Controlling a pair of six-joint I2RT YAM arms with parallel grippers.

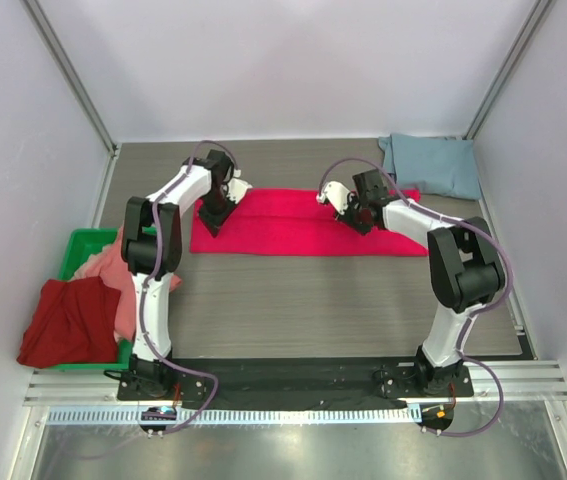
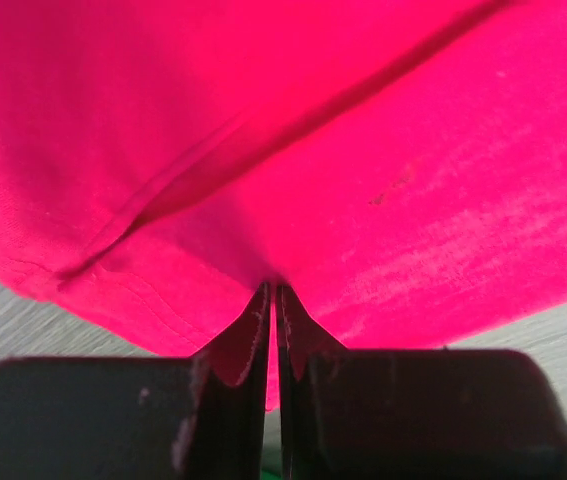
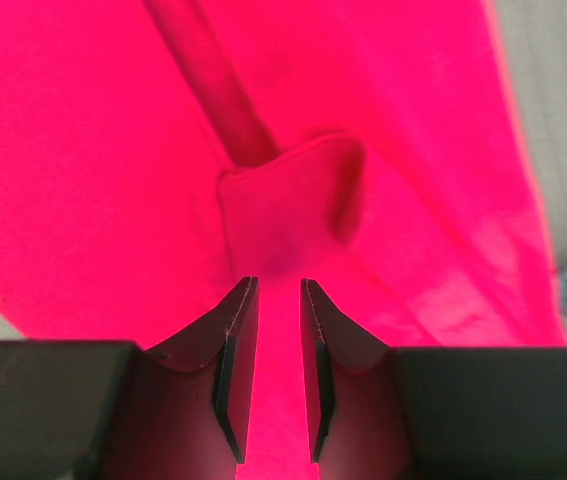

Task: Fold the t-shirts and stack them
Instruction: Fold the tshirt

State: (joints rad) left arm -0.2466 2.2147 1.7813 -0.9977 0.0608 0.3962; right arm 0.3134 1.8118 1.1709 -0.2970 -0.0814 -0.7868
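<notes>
Crimson shirt (image 1: 293, 222) flat mid-table, folded into a long band. Left gripper (image 2: 271, 290) pinches its left edge. Right gripper (image 3: 278, 285) on its right end, jaws narrowly apart, cloth fold at the tips. Blue-grey shirt (image 1: 431, 163) at far right corner. Dark red shirt (image 1: 63, 320) and salmon shirt (image 1: 113, 270) on bin (image 1: 81, 240), left.

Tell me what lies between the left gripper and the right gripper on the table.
The pink t-shirt, lying flat, fills the stretch from the left gripper to the right gripper. The top view shows this.
</notes>
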